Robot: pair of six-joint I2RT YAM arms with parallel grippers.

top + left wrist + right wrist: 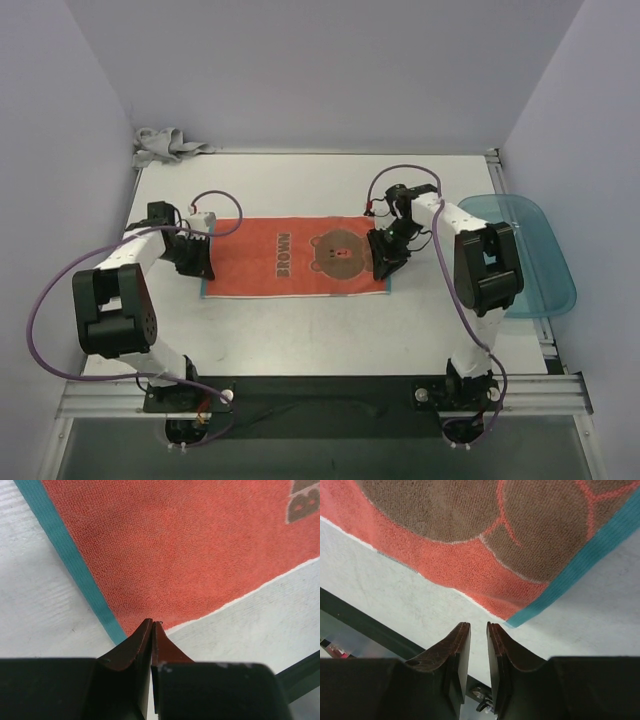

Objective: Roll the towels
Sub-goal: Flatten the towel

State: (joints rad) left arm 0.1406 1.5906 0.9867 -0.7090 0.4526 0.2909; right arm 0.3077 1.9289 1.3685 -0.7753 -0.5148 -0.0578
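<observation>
The rust-brown towel [255, 262] lies flat on the desk [320, 330] (soft, limp, light); pinch its near corners. The left end effector [152, 625] is closed at one, perhaps nipping it. The right end effector [478, 626] stands narrowly parted, empty, beside the other.

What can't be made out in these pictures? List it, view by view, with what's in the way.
1. Top view: parts of both short ends of the rust-brown towel, hidden under the left gripper and right gripper.
2. Top view: the grey towel, too small and bunched to read its folds.
3. Top view: the left part of the teal tray, behind the right arm.
4. Left wrist view: whether the fingertips pinch the towel's corner; they cover it.
</observation>
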